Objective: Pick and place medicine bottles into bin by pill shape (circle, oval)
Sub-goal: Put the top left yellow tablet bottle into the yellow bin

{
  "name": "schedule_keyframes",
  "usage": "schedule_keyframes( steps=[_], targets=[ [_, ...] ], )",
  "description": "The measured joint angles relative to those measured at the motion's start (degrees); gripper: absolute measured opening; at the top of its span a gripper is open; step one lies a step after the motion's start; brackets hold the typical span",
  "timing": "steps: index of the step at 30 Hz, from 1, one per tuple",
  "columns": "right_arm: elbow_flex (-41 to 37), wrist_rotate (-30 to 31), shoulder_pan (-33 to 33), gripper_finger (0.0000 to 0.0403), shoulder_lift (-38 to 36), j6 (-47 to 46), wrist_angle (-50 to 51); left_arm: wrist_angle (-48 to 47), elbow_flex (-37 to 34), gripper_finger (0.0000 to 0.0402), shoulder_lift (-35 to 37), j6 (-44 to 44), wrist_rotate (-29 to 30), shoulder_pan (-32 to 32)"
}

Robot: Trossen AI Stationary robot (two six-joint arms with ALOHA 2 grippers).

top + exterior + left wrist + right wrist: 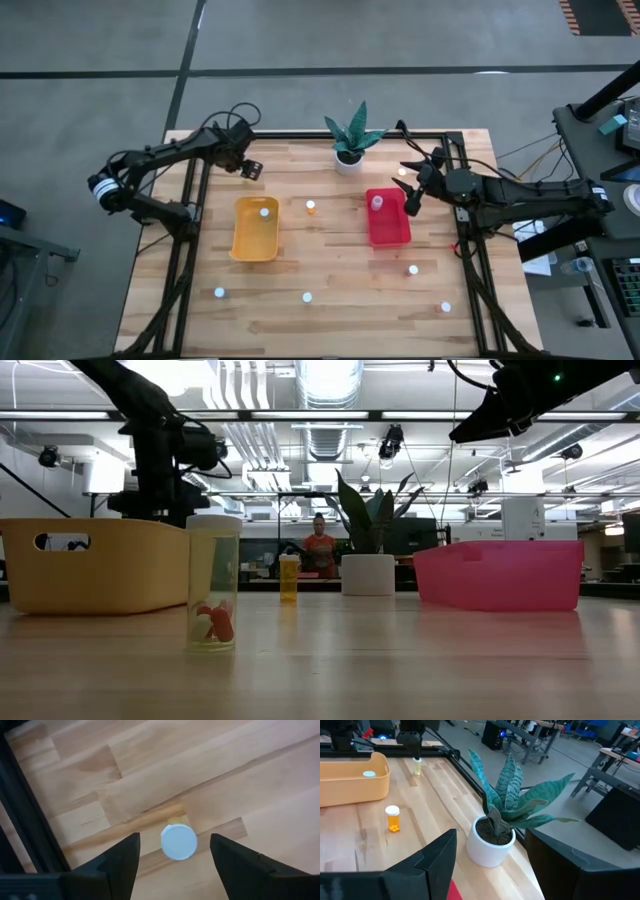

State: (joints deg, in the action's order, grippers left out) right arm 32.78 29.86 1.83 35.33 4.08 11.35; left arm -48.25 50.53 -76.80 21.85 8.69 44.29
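My left gripper [250, 169] is open at the table's far left. It hangs over a small white-capped medicine bottle [178, 841] that stands on the wood between its two fingers, which do not touch it. This bottle also shows in the right wrist view [416, 766]. My right gripper [411, 197] is open and empty beside the pink bin [388, 232], facing the plant. One bottle [265, 211] lies in the yellow bin [252, 244], and one bottle [377, 202] is in the pink bin. An orange-tinted bottle [311, 207] stands between the bins.
A white pot with a green plant [349, 157] stands at the far edge. Loose bottles stand near the front: [219, 293], [307, 297], [413, 269], [446, 308]. Black frame rails run along the table's left and right sides. A person shows far behind in the low view [320, 552].
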Motion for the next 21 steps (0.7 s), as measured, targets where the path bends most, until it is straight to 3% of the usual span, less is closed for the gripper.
schedule_keyframes(
  steps=[11, 21],
  targets=[
    [-0.5, 0.2, 0.0, 0.0226, 0.0, 0.0, 0.4, 1.2, -0.3, 0.0222, -3.3, -0.3, -1.4, 0.0],
    [-0.8, 0.2, 0.0, 0.0226, 0.0, -0.5, 0.5, 1.5, -0.3, 0.0154, -4.8, -1.2, -1.4, 0.0]
  ],
)
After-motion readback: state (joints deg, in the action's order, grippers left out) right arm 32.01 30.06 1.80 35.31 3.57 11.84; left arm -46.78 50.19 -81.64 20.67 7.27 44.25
